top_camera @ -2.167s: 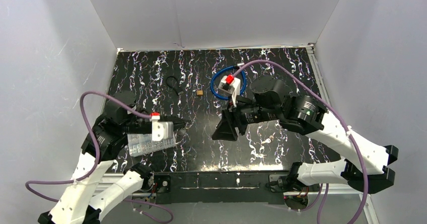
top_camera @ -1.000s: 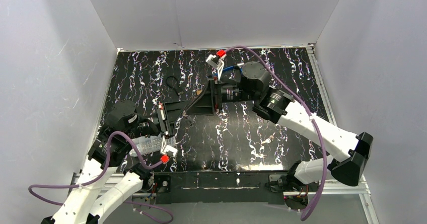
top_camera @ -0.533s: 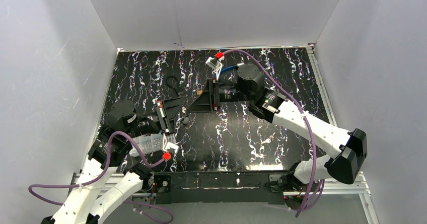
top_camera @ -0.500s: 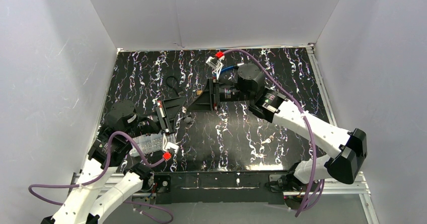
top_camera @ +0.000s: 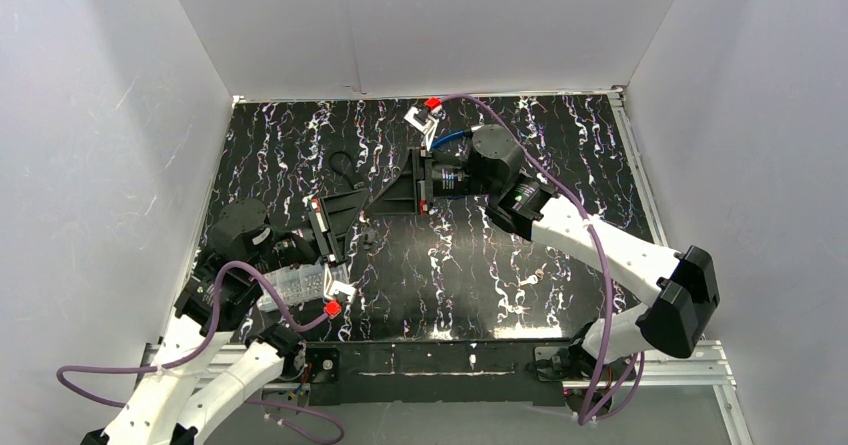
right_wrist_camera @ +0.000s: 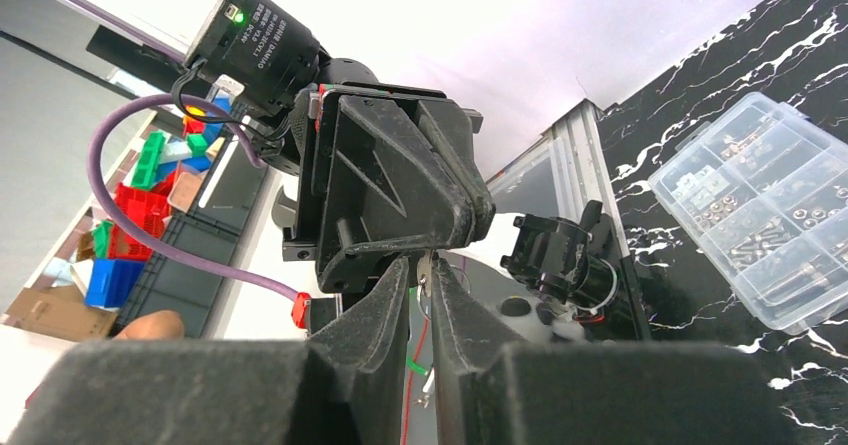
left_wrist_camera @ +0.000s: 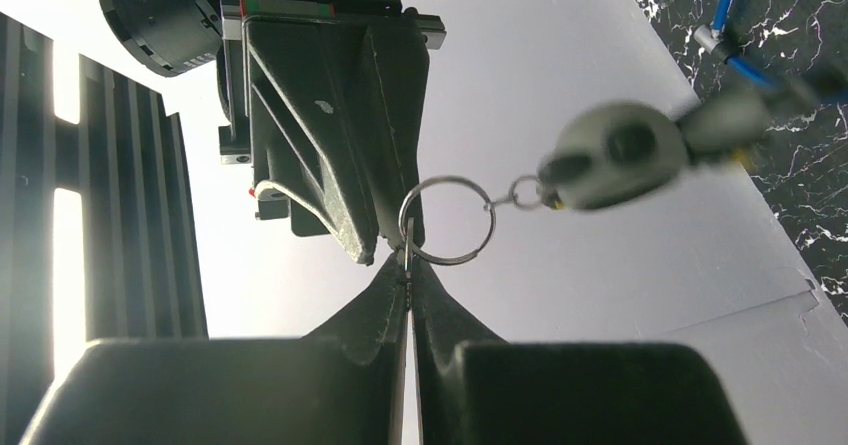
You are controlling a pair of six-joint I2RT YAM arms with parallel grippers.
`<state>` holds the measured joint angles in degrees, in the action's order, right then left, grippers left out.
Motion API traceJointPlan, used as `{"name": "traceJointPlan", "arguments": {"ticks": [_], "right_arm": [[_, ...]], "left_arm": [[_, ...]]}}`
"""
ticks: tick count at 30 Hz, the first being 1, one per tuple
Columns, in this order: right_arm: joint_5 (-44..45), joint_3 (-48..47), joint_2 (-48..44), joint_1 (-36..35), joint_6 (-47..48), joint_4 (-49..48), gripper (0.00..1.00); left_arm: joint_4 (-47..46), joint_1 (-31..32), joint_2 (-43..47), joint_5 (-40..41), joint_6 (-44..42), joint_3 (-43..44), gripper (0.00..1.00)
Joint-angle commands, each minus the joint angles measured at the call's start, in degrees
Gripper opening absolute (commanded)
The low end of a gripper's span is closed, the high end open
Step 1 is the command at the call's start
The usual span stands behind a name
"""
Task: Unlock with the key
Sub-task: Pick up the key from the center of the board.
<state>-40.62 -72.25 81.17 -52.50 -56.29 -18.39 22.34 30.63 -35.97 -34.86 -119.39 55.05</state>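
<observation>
Screws (right_wrist_camera: 750,230) are sitting in a clear plastic box (right_wrist_camera: 708,140) nearest us on the tabletop (top_camera: 480,285), beside the left arm. Just beyond it, lifted off the surface, the left fingers (left_wrist_camera: 375,305) are pressing tightly together on a thin key with a ring through it. A fob (left_wrist_camera: 620,155), showing only as a blurred grey shape, is dangling free from that ring. Meeting them tip to tip, the right fingers (right_wrist_camera: 372,310) are standing narrow with a sliver of metal between them; we cannot tell whether they are actually pinching it. Farther back a blue cable (top_camera: 447,140) is lying on the tabletop. We are not finding the lock itself, which the right arm may be hiding.

We are judging this a handover in mid-air, and that is where the risk is sitting. If the left fingers let go while the right ones are only grazing the thin key, everything is dropping to the tabletop. A grip on the key rather than the ring is also leaving the ring and fob swinging.
</observation>
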Motion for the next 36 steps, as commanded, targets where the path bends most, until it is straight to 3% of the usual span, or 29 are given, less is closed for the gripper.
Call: {"name": "traceJointPlan", "arguments": {"ticks": [1, 16, 18, 21, 25, 30, 33, 36], "right_arm": [[-2.74, 0.60, 0.50, -0.15, -2.83, -6.18, 0.19], [-2.39, 1.19, 1.82, 0.62, -4.89, -6.75, 0.32], [-2.27, 1.49, 1.73, 0.82, -5.49, -7.70, 0.26], [-2.22, 1.51, 2.01, 0.80, -6.78, -9.64, 0.02], [-2.56, 1.94, 1.61, 1.06, -7.85, -10.64, 0.01], [-4.29, 5.06, -1.95, 3.76, -7.70, -9.79, 0.01], [-6.65, 4.33, -4.29, 4.83, -1.78, -2.79, 0.01], [-8.89, 0.94, -5.39, 4.84, 8.80, 9.93, 0.01]], "left_arm": [[-1.34, 0.31, -0.64, 0.48, -7.88, -0.29, 0.00], [-0.89, 0.30, -0.83, 0.94, -7.34, 0.06, 0.00], [-0.89, 0.30, -0.90, 0.94, -7.46, 0.06, 0.00], [-0.90, 0.31, -0.86, 0.91, -7.58, 0.14, 0.00], [-1.12, 0.31, -0.52, 0.48, -6.42, 0.44, 0.00], [-3.44, 0.31, 0.99, -1.10, 1.98, 0.98, 0.26], [-1.58, 0.30, 1.91, -1.59, 10.63, 3.25, 0.58], [13.80, 0.30, 0.77, -3.30, 16.49, 11.15, 0.92]]}}
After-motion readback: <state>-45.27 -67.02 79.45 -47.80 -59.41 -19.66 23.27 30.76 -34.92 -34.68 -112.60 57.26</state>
